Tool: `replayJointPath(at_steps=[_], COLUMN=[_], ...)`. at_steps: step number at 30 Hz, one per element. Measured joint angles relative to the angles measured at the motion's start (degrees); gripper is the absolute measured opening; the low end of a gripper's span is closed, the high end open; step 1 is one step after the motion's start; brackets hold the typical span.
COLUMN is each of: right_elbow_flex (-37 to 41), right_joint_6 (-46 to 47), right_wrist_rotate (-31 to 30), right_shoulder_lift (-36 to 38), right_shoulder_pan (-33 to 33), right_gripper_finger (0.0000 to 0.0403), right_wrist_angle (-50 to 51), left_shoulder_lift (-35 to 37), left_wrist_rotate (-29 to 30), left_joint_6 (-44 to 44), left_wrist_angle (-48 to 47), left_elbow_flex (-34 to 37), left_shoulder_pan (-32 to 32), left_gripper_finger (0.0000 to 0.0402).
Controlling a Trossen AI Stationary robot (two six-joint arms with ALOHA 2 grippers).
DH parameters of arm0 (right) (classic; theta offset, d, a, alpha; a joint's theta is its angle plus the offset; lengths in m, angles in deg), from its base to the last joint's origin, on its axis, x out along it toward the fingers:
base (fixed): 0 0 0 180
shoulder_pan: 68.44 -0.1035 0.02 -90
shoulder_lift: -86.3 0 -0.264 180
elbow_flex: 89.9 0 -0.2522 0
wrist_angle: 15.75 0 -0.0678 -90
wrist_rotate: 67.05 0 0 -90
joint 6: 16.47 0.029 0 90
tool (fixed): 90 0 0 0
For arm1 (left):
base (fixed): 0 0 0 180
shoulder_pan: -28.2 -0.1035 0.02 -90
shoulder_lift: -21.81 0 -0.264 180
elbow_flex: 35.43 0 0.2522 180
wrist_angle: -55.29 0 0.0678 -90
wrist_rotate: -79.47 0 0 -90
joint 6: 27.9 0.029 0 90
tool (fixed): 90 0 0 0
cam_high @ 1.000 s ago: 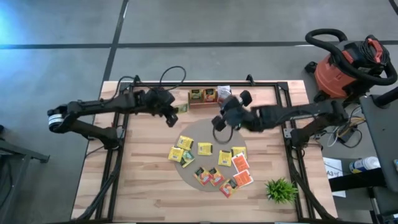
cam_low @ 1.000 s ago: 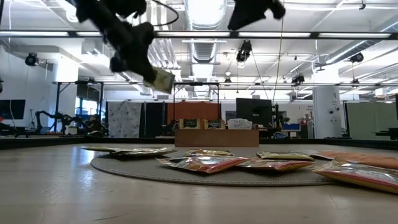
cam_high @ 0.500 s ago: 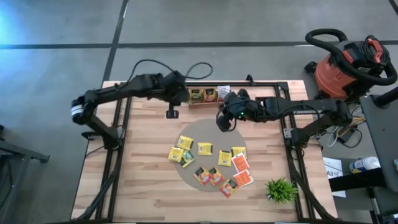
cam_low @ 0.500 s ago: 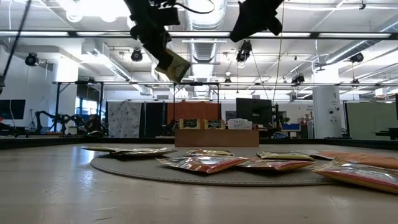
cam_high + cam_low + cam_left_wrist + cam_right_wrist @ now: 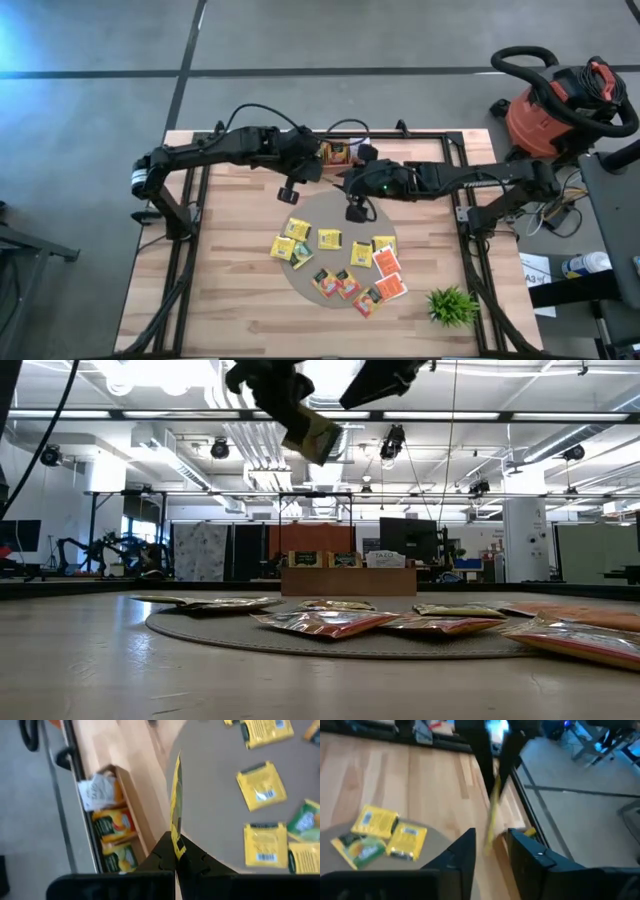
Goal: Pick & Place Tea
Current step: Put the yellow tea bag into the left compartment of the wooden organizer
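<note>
High over the table's far middle, my left gripper (image 5: 312, 168) (image 5: 176, 854) is shut on one yellow tea packet (image 5: 175, 800) (image 5: 310, 432). My right gripper (image 5: 346, 184) (image 5: 491, 854) faces it from the right, open. The packet (image 5: 492, 815) shows in the gap between its fingers; I cannot tell whether they touch it. Several yellow, green and orange-red tea packets (image 5: 340, 262) lie flat on a round grey mat (image 5: 330, 212). A brown wooden tray (image 5: 338, 152) (image 5: 131, 815) with a few packets standing in it rests on the table's far edge. My left gripper pinches one end of the yellow packet (image 5: 175, 840) between its two fingers. The fingers slant down toward the table's right. The packet sticks out past the fingertips, seen edge-on in the wrist view. It hangs tilted below the gripper (image 5: 300, 420), lifted well clear of the table.
A small green plant (image 5: 452, 305) stands at the near right corner. A red shop vacuum (image 5: 560, 100) sits off the table at the far right. Bare wood lies left of the mat (image 5: 220, 260). Black frame rails (image 5: 190, 230) run along both sides.
My left gripper has gone up and toward the table's right, coming beside the tray, and has rolled about its own axis with the yellow packet still in its hold. My right gripper has moved a little toward the table's near side and turned toward the left gripper and the packet.
</note>
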Motion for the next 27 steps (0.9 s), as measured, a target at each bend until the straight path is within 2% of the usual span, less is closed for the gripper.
replayJointPath(at_steps=[7,12,21,27], right_elbow_flex=[0.0,0.0,0.0,0.0], right_joint_6=[0.8,2.2,2.4,2.2], right_wrist_rotate=[0.4,0.4,1.5,1.5], right_shoulder_lift=[-1.7,-2.2,-4.0,-4.2], right_shoulder_pan=[0.5,0.5,0.8,1.1], right_gripper_finger=[0.0172,0.0187,0.0168,0.0120], right_wrist_angle=[-2.4,-3.1,-4.0,-5.0], left_shoulder_lift=[0.0,0.0,0.0,0.0], left_wrist_rotate=[0.2,-0.2,-0.7,-1.3], left_joint_6=[-1.6,-1.7,-2.2,-2.6], left_wrist_angle=[1.0,2.5,5.0,4.7], left_elbow_flex=[0.0,0.1,0.1,1.5], left_shoulder_pan=[0.7,1.1,2.4,2.9], left_gripper_finger=[0.0000,0.0000,0.0000,0.0000])
